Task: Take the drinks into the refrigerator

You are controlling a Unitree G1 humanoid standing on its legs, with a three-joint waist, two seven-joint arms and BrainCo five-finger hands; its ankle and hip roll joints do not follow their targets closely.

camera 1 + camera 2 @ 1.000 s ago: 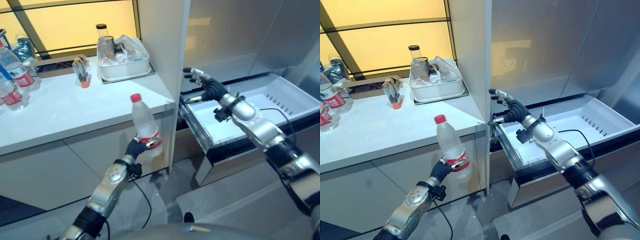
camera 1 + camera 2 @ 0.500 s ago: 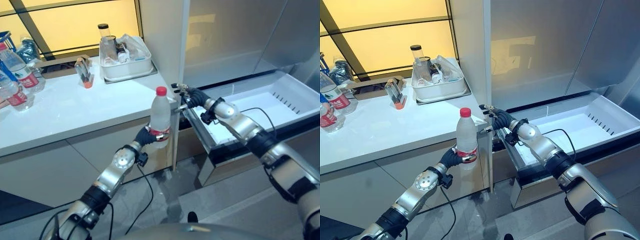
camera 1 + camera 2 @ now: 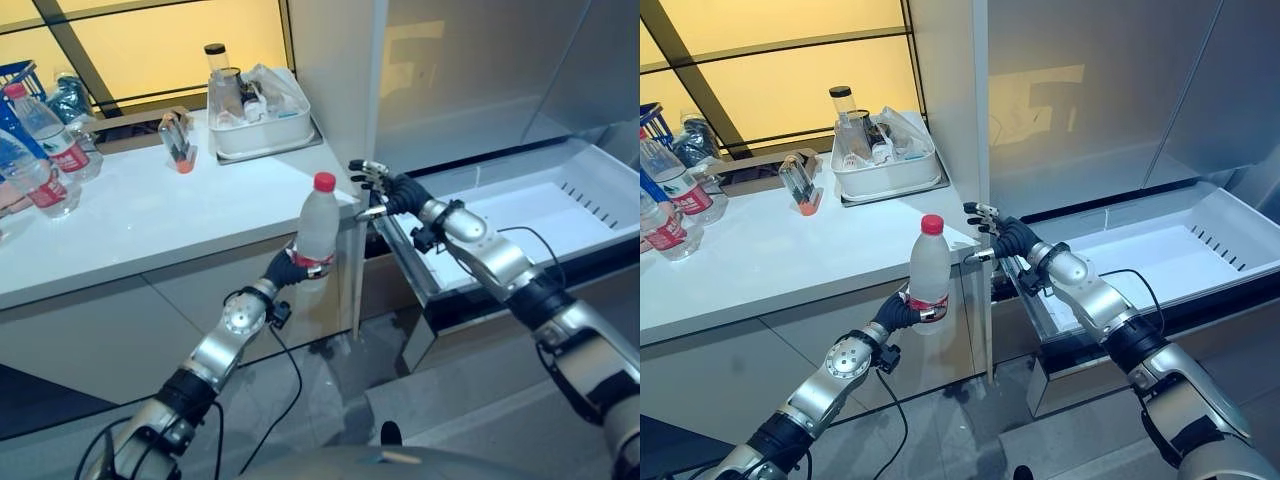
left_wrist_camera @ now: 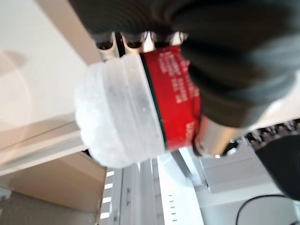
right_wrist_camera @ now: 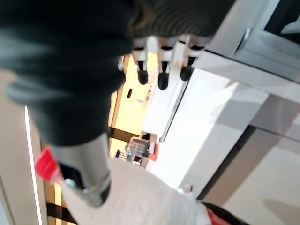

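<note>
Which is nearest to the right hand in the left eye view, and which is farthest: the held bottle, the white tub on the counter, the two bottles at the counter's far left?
From the right hand:
1. Held bottle, just to its left, in the left hand.
2. White tub, behind on the counter.
3. Two bottles, at the far left end.

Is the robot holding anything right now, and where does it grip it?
Left hand holds a water bottle upright, gripped low, around its red label. Right hand is open, holding nothing.
</note>
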